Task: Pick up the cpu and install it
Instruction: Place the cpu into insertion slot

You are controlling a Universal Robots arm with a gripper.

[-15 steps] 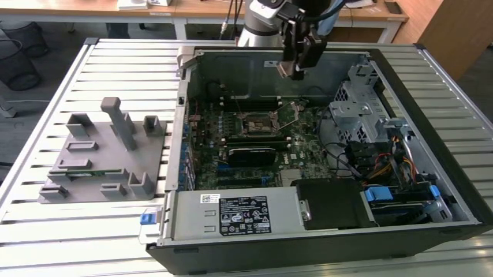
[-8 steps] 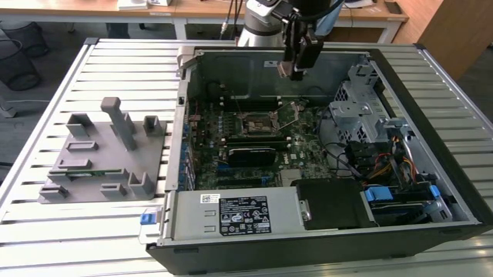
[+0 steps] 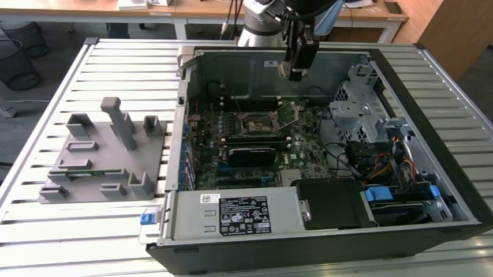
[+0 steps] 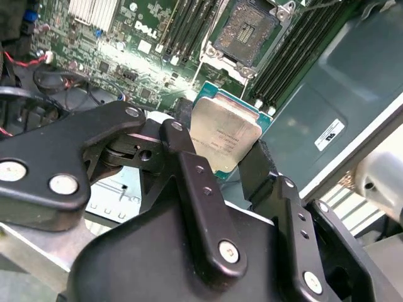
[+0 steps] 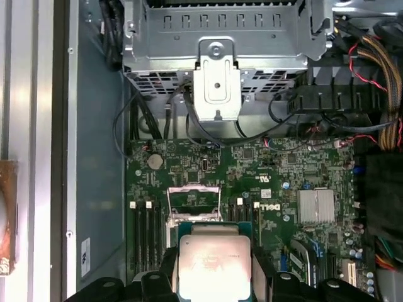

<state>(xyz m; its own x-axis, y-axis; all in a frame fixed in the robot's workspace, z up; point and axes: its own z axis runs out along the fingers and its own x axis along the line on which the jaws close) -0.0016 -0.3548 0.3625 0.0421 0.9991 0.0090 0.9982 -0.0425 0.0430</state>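
Note:
My gripper (image 4: 220,154) is shut on the cpu (image 4: 223,137), a small square chip with a pale silver top and a green rim, pinched between two black fingers (image 4: 182,151). In the first wrist view the cpu (image 5: 213,264) hangs over the green motherboard (image 5: 277,182), close to the open socket (image 5: 192,204). The second wrist view has that metal-framed socket (image 4: 249,28) with its lid up, beyond the chip. From the exterior view, the gripper (image 3: 294,71) hovers inside the open computer case (image 3: 431,115), above and behind the socket (image 3: 258,122).
A grey plastic fixture (image 3: 104,156) with a green memory stick (image 3: 83,171) lies on the slatted table (image 3: 92,242) at the exterior view's left. Inside the case are a metal drive cage (image 3: 356,107), bundled cables (image 3: 385,161) and a silver-grey power supply (image 3: 331,205).

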